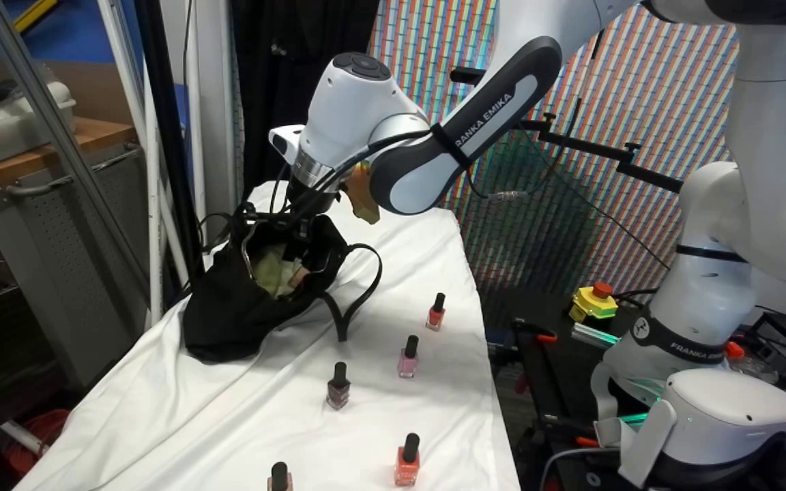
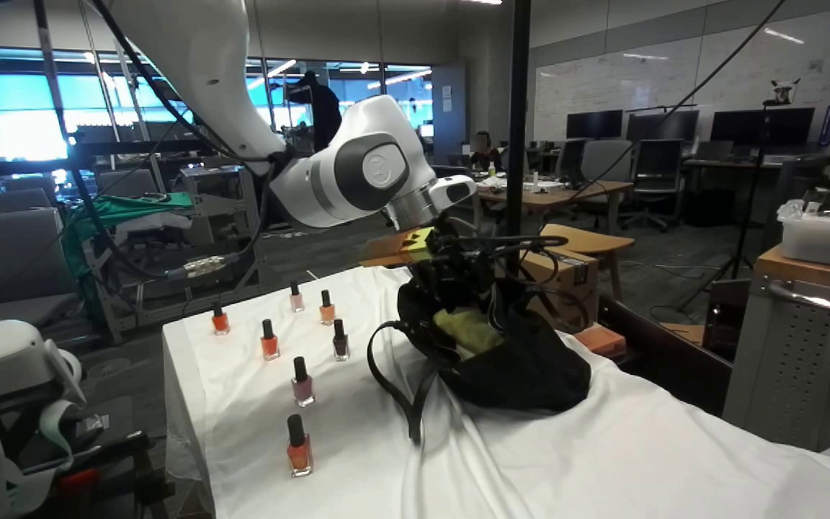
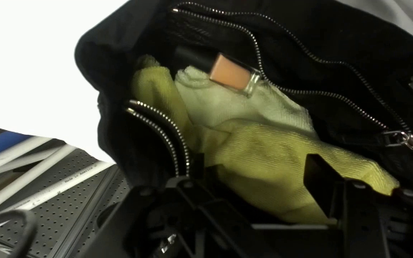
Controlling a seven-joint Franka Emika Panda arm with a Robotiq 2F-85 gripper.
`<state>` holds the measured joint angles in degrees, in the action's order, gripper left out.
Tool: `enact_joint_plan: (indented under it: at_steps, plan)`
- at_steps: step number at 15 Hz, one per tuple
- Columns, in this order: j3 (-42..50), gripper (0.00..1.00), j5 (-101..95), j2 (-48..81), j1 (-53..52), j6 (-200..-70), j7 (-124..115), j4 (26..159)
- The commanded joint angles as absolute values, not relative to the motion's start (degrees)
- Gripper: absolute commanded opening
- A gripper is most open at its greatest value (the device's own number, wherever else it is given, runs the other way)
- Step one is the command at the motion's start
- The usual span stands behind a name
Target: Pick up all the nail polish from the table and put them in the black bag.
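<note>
Black bag [image 1: 226, 317] slouched on white-draped table [image 2: 545, 476], mouth gaping, presumably for easy drops; yellow-green cloth [image 3: 264, 154] within bag likely softens landing
Peach nail polish bottle [image 3: 231, 73] lies on cloth inside bag, so that one seems delivered
Seven more bottles [image 2: 303, 391] stand upright beside bag, on its loop handle [image 2: 416, 418] side, spaced apart, probably leaving room for grasping each
Gripper [image 3: 257, 167] at bag's mouth, fingers [image 3: 317, 179] spread wide, nothing held between them, as suits letting go; whether they touch cloth or bag, cannot tell
</note>
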<state>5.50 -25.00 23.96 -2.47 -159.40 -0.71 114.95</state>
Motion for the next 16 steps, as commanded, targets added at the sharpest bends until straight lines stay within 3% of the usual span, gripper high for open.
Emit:
enact_joint_plan:
  at_steps: [1, 16]
  plan:
    - [7.4, 1.0, -25.0, 23.0, -4.5, -159.3, -2.7, 115.8]
    - [5.5, 1.0, -28.0, -4.0, -0.2, -146.1, 0.2, 142.7]
